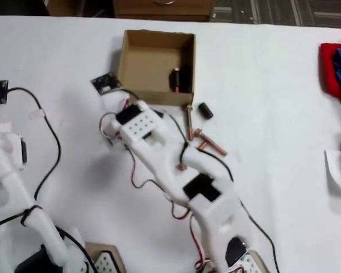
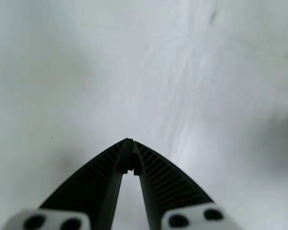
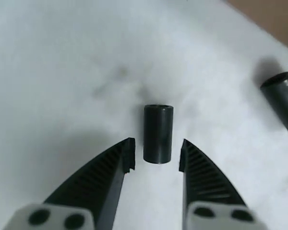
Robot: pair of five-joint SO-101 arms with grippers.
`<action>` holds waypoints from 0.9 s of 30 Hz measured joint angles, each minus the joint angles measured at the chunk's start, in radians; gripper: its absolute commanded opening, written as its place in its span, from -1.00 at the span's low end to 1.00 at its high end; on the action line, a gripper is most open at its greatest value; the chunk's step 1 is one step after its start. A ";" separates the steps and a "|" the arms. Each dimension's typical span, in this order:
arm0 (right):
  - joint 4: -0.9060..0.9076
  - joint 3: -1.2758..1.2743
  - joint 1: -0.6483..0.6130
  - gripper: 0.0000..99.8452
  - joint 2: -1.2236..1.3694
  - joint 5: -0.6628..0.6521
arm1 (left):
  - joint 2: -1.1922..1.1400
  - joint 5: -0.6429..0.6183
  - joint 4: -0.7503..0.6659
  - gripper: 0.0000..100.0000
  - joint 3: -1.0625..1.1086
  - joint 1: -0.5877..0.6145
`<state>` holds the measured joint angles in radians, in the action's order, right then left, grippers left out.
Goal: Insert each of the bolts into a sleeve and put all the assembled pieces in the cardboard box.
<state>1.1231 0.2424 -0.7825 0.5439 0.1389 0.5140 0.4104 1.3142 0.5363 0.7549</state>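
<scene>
1. the right arm's black ribbed gripper (image 3: 156, 154) is wide open, its fingers on either side of a short black cylindrical sleeve (image 3: 158, 133) without touching it. that sleeve is on the white table (image 1: 273, 74), near the middle of the surface and just in front of the box.
2. a second black cylindrical sleeve (image 3: 282, 100) lies on its side nearby; from above it sits just off the front corner of the box.
3. the open brown cardboard box (image 1: 150, 94) stands near the middle of the table's far edge. one dark assembled piece (image 1: 175, 79) lies inside, against the wall on the loose bolts' side.
4. three copper-coloured metal bolts (image 1: 202, 136) lie loose in a small cluster in front of that same box corner, right beside the right arm's white body (image 1: 176, 165).
5. the left arm's black ribbed gripper (image 2: 128, 153) is closed, fingertips meeting with nothing between them, above bare table by the table's left edge.
6. a red cloth (image 1: 334, 71) rests at the right edge of the table.
</scene>
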 measured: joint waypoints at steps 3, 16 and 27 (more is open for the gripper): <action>0.038 0.060 -0.002 -0.70 0.068 0.000 | 0.000 0.006 0.000 -0.95 0.000 0.005; 0.183 0.292 0.003 -0.96 0.245 0.000 | 0.000 -0.178 -0.017 -0.95 0.000 0.020; 0.437 0.388 0.018 -0.95 0.256 0.000 | -0.002 -0.195 -0.020 -0.95 0.000 0.018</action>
<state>1.5604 0.6306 -0.7641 0.8002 0.1389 0.5125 0.2156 1.2942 0.5363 0.7733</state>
